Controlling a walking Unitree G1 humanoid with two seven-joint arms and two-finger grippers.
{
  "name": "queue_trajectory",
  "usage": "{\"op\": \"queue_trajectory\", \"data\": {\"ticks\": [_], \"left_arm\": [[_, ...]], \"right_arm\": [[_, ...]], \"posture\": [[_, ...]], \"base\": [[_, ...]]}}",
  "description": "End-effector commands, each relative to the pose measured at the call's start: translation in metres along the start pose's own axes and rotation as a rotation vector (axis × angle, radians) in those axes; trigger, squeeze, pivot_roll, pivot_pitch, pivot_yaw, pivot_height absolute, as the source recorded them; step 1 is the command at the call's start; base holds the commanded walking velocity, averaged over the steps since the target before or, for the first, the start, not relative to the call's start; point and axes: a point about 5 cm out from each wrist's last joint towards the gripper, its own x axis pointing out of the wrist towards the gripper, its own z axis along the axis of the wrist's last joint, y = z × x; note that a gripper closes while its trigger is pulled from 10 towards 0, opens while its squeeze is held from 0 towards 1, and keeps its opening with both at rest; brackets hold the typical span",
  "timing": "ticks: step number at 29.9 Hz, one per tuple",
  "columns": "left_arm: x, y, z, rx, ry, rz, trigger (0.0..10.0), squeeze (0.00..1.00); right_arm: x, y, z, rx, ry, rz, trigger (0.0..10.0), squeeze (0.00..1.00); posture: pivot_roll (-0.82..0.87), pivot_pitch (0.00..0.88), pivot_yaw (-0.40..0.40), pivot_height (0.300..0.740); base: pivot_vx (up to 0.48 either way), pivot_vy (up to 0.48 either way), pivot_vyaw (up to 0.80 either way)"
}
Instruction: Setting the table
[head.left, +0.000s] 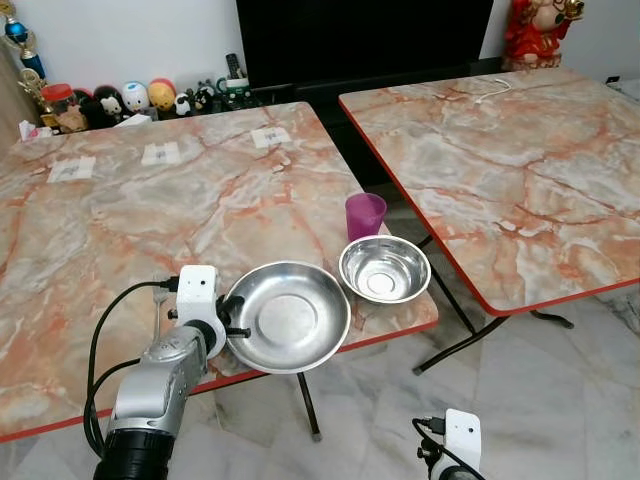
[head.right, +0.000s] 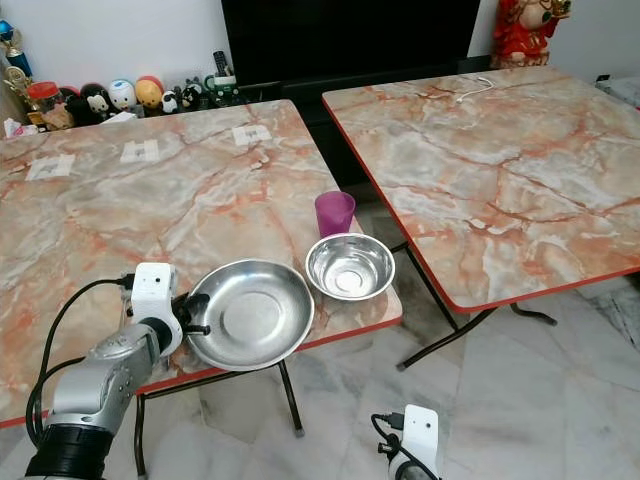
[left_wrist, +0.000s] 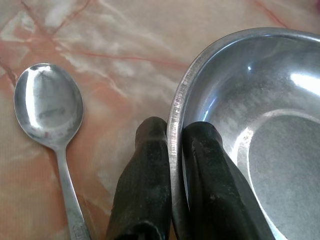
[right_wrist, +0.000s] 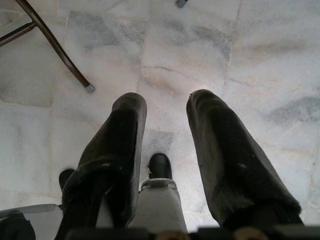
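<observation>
**Plate pinched at its rim**

The steel plate (head.left: 288, 316) sits at the lower centre of the frame, at the near edge of the left table (head.left: 120, 230). The left gripper (left_wrist: 172, 145) is clamped on its rim, a spoon (left_wrist: 49, 115) beside it. A bowl (head.left: 384, 268) and purple cup (head.left: 365, 215) stand just right. The right gripper (right_wrist: 165, 125) hangs spread over the floor (right_wrist: 260, 60)

Figurines (head.left: 130, 98), red statue (head.left: 538, 30)

Scanning my tables now and I can read no words or numbers anywhere, with the white paper labels (head.left: 160, 153) on the marble tabletop (head.left: 120, 230) too small to make out.
</observation>
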Motion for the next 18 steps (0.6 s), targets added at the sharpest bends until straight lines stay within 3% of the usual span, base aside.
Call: {"op": "queue_trajectory", "data": {"ticks": [1,7,9,13,15,18], "left_arm": [[0.000,0.001,-0.005,0.021,0.028,0.017,0.0,0.00],[-0.004,0.003,-0.014,-0.060,-0.031,-0.024,0.0,0.00],[-0.008,0.004,-0.019,-0.163,-0.081,-0.054,0.0,0.00],[-0.012,0.007,-0.024,-0.239,-0.118,-0.065,0.0,0.00],[-0.015,0.012,-0.027,-0.343,-0.164,-0.059,0.0,0.00],[-0.017,0.013,-0.025,-0.396,-0.211,-0.070,0.0,0.00]], "right_arm": [[0.001,0.002,0.002,-0.006,0.003,0.005,10.0,0.00],[0.001,0.001,0.002,-0.008,0.003,0.006,10.0,0.00],[0.001,0.001,0.002,-0.009,0.003,0.005,10.0,0.00],[0.001,0.000,0.002,-0.010,0.003,0.005,10.0,0.00],[0.001,-0.001,0.003,-0.014,0.004,0.005,10.0,0.00],[0.001,-0.003,0.003,-0.016,0.004,0.004,10.0,0.00]], "posture": [[-0.02,0.000,0.009,0.740],[-0.02,0.000,0.006,0.740],[-0.02,0.000,0.002,0.740],[-0.02,0.000,-0.003,0.740],[-0.02,0.000,-0.007,0.740],[-0.02,0.000,-0.011,0.740]], "base": [[0.000,0.000,0.00],[0.000,0.000,0.00],[0.000,0.000,0.00],[0.000,0.000,0.00],[0.000,0.000,0.00],[0.000,0.000,0.00]]}}
